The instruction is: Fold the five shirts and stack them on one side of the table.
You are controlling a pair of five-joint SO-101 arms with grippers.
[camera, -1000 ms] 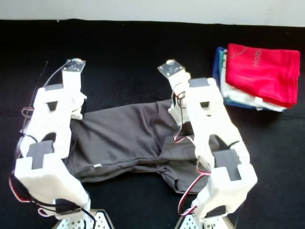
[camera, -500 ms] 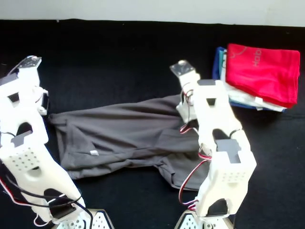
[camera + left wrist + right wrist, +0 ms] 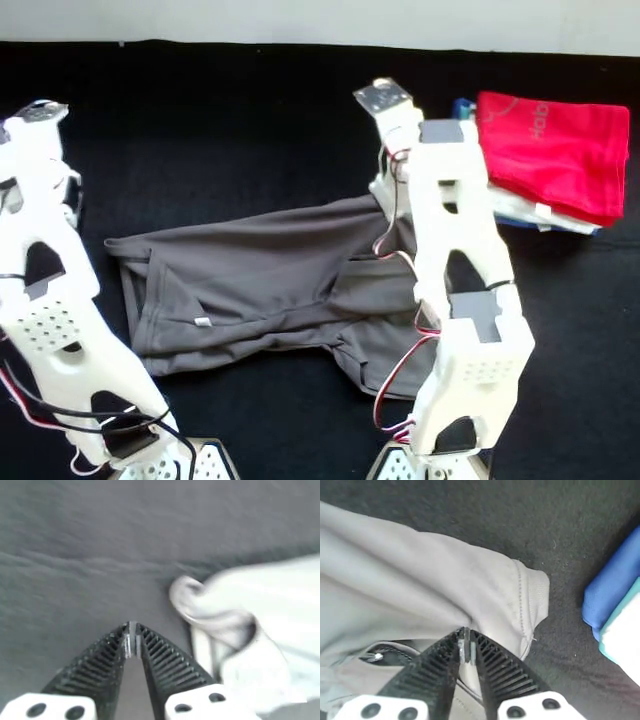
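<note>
A grey shirt (image 3: 260,285) lies crumpled and half spread across the middle of the black table (image 3: 230,110). My right gripper (image 3: 386,203) is at the shirt's far right corner. In the right wrist view its fingertips are shut on a pinch of the grey shirt (image 3: 420,590), with the hem a little way to the right of them. My left gripper (image 3: 68,205) hangs at the table's left side, just beyond the shirt's left corner. It is shut (image 3: 131,645), with nothing between the tips. A folded stack (image 3: 545,150) with a red shirt on top sits at the far right.
Blue (image 3: 615,592) and white (image 3: 625,647) folded shirts of the stack lie close beside the right gripper. A blurred white shape (image 3: 250,625) lies near the left gripper. Both arm bases (image 3: 300,460) stand at the table's front edge.
The left arm has swung left off the shirt, whose left side now lies drawn out leftward. The right gripper has moved farther back, pulling the shirt's right corner with it.
</note>
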